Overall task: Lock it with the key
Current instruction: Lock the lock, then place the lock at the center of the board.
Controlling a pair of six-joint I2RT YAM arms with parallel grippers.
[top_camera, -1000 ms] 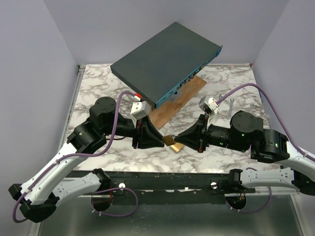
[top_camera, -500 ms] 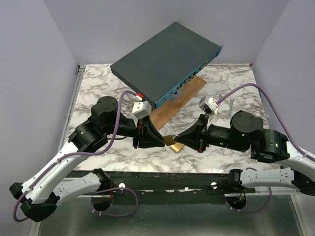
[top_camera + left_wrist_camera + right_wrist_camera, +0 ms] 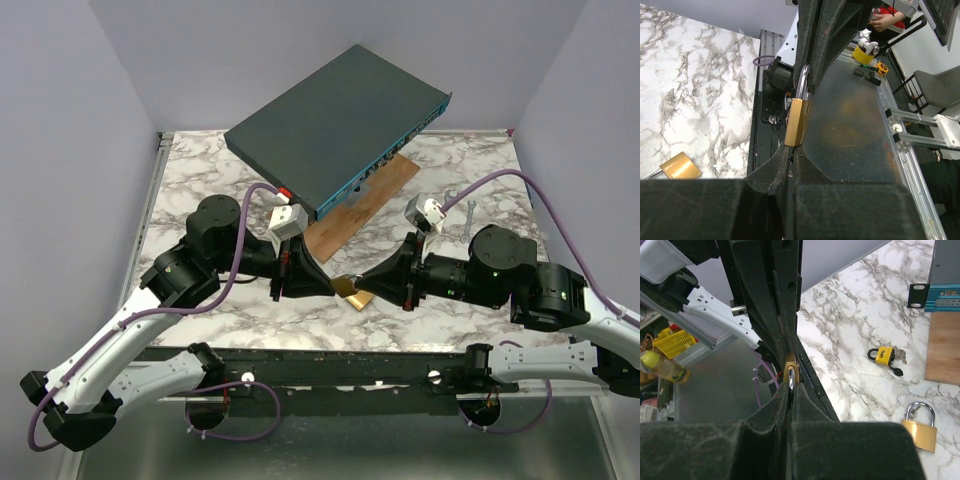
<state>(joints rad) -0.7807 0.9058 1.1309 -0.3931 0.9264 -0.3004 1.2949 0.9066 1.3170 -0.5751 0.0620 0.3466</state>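
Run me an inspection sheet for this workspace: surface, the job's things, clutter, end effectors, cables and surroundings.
Surface: veined marble table.
Job's things: brass padlock held off the table between both end effectors; keys lie beside a small yellow padlock.
Clutter: second brass padlock flat on the marble; dark equipment box propped on a wooden board; wrench.
End effectors: left end effector shut on the padlock's body; right end effector shut on its shackle.
Cables: purple cables run along both arms, apart from the padlock.
Surroundings: plain walls on three sides.
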